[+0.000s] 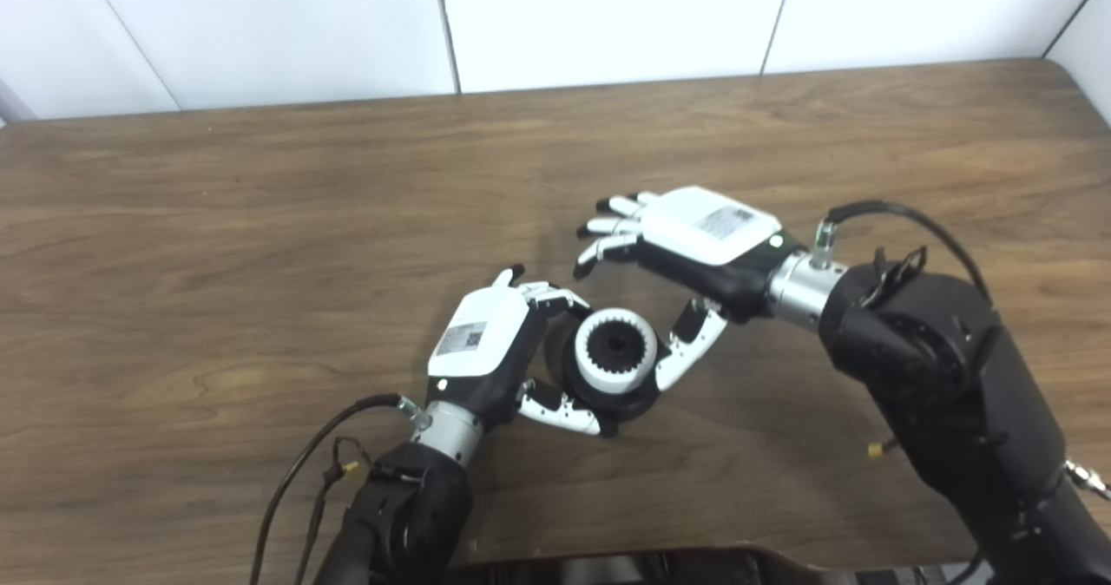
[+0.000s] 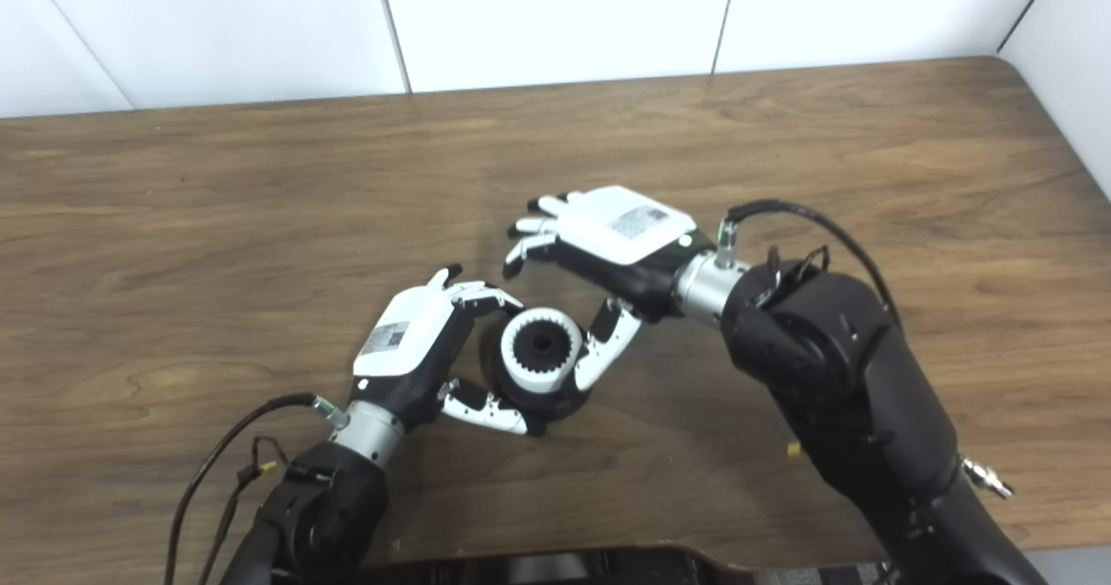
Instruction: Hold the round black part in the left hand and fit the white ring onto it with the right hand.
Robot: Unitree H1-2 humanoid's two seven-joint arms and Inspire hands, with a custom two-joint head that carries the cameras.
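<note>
Wood-grain bench (image 1: 260,220) meets white wall panels (image 1: 608,21). Left hand (image 1: 486,351) clasps the round black part (image 1: 629,403), white ring (image 1: 616,351) on it; right hand (image 1: 686,238) spread empty beside.

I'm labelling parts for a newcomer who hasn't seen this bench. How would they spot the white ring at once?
Look at the near middle of the brown wooden table, between the two robot hands. The left hand grips a round black part, and the white ring sits on it. It alone is white, with a toothed inner edge.
</note>
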